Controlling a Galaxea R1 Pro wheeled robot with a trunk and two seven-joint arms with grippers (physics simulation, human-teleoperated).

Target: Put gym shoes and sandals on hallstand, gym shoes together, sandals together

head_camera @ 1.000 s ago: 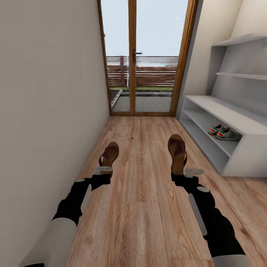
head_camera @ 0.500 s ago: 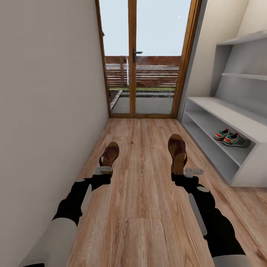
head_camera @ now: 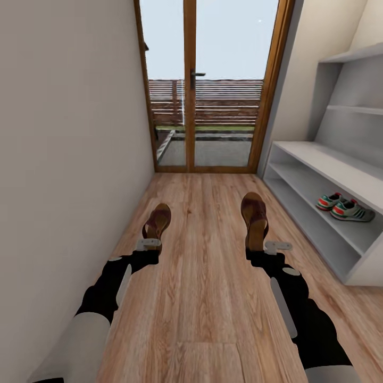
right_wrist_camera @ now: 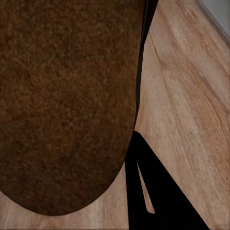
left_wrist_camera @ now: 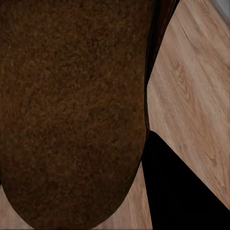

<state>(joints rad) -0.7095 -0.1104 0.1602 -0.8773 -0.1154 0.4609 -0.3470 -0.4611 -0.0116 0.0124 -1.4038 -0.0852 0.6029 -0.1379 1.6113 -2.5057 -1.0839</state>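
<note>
Sandals (head_camera: 157, 222) stay gripped by both arms' fingers while the camera's advance shifts the hallstand (head_camera: 319, 175) and gym shoes (head_camera: 346, 207) rightward.

No readable text anywhere. No labels, brand marks, numbers or signs that I can make out. The sneakers (head_camera: 346, 207) on the shoe rack (head_camera: 319, 165) show green side stripes, but no logo or lettering resolves. The sandals (head_camera: 254, 217) are plain brown leather and carry no stamp that I can read, and close up the sole (left_wrist_camera: 72, 115) is just grainy brown texture. The glass door (head_camera: 213, 85), the wall (head_camera: 69, 133) and the wood floor (head_camera: 207, 298) are all unmarked.
</note>
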